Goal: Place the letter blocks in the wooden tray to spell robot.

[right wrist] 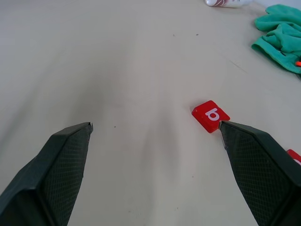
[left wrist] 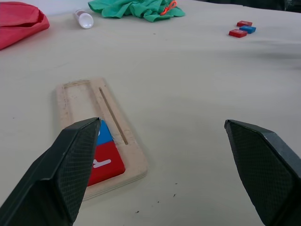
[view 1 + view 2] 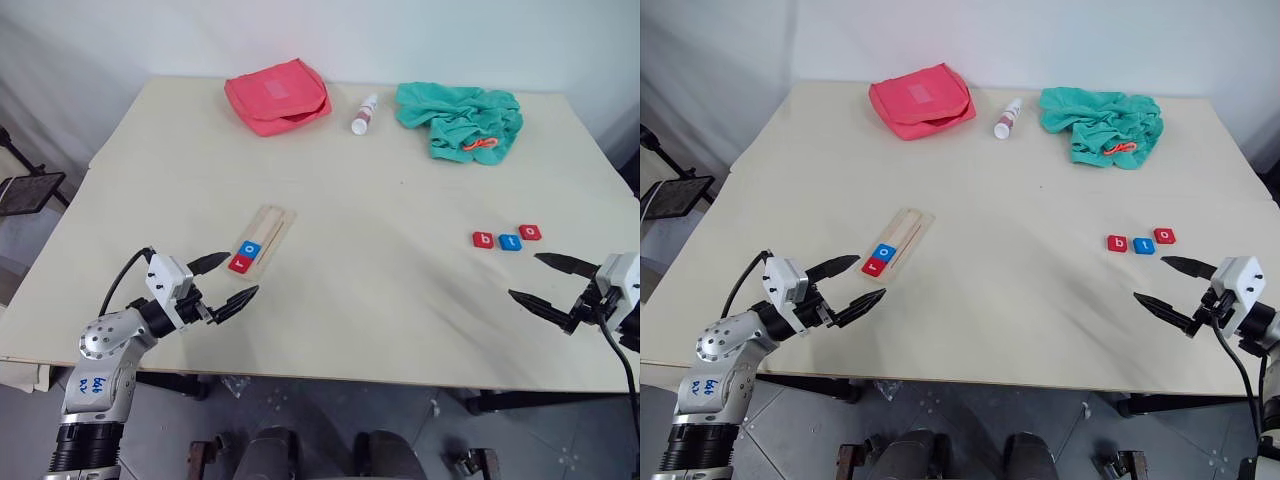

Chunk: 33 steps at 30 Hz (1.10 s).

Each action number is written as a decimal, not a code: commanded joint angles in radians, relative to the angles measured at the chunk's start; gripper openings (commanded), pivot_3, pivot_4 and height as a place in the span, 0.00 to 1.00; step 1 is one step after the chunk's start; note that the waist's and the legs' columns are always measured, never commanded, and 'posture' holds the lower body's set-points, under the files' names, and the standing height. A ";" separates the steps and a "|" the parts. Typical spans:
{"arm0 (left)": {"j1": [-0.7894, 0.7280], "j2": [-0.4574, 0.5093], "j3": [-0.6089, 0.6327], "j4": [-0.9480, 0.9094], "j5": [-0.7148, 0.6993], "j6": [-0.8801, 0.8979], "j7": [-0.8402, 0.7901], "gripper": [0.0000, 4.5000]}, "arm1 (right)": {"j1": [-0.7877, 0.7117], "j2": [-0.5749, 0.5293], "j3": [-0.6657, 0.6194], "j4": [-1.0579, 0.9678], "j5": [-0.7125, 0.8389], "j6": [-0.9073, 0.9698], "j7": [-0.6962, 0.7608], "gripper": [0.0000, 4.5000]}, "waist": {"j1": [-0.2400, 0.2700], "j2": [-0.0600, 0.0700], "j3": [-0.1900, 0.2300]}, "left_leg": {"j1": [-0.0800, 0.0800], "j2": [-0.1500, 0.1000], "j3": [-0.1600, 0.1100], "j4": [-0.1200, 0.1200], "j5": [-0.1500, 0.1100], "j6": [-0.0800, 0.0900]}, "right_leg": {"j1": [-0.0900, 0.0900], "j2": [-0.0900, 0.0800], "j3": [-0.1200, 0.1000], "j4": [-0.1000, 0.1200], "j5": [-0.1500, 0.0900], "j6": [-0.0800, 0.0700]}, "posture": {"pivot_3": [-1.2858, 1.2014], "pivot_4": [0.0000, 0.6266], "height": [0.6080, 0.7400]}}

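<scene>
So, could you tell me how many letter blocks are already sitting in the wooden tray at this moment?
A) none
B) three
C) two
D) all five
C: the wooden tray holds just a red r block and a blue o block at its near end, while the red b block, the blue t block and the red o block lie in a row on the table on the robot's right side.

Wooden tray (image 3: 268,236) pale smooth wood; letter blocks (image 3: 507,239) glossy red, blue; table (image 3: 380,300) matt; teal cloth (image 3: 462,120) crumpled; gripper fingers (image 2: 70,174) textured black
</scene>
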 commanded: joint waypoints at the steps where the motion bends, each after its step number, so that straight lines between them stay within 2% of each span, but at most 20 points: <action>1: 0.010 0.008 0.015 -0.033 -0.004 -0.023 0.002 1.00 | -0.008 -0.026 -0.015 -0.011 0.000 -0.004 0.001 1.00 | 0.000 0.000 0.000 | 0.000 0.000 0.000 0.000 0.000 0.000 | 0.000 0.000 0.000 0.000 0.000 0.000 | 0.52 0.24 1.00; 10: 0.055 0.045 0.039 -0.101 -0.011 0.051 0.038 1.00 | -0.023 -0.021 0.005 -0.068 0.002 0.035 0.025 1.00 | 0.000 0.000 0.000 | 0.000 0.000 0.000 0.000 0.000 0.000 | 0.000 0.000 0.000 0.000 0.000 0.000 | 0.52 0.24 1.00; 16: 0.236 0.105 0.183 -0.260 -0.104 0.205 0.073 1.00 | -0.072 -0.016 0.045 -0.073 -0.014 0.046 0.045 1.00 | -0.005 0.002 0.002 | 0.000 0.001 0.000 -0.001 0.000 -0.001 | 0.000 -0.001 0.001 -0.002 0.000 0.000 | 0.52 0.24 1.00; 20: 0.278 0.102 0.242 -0.294 -0.115 0.203 0.093 1.00 | -0.105 -0.010 0.061 -0.043 -0.027 0.044 0.050 1.00 | 0.004 0.003 0.003 | 0.000 0.001 -0.001 0.000 0.000 -0.001 | 0.001 -0.001 0.001 -0.003 0.000 0.000 | 0.52 0.24 1.00; 24: 0.277 0.098 0.247 -0.324 -0.108 0.222 0.132 1.00 | -0.140 -0.001 0.085 -0.026 -0.035 0.041 0.072 1.00 | 0.012 0.003 0.003 | -0.001 0.001 -0.002 0.000 -0.001 0.000 | 0.002 -0.001 0.001 -0.007 0.000 0.000 | 0.52 0.24 1.00; 33: 0.123 0.102 0.192 -0.402 -0.111 0.509 0.369 1.00 | -0.232 0.021 0.130 -0.009 -0.047 0.033 0.100 1.00 | 0.002 0.003 0.003 | -0.001 0.001 -0.002 -0.001 -0.001 0.000 | 0.002 0.000 0.001 -0.006 0.000 0.000 | 0.52 0.24 1.00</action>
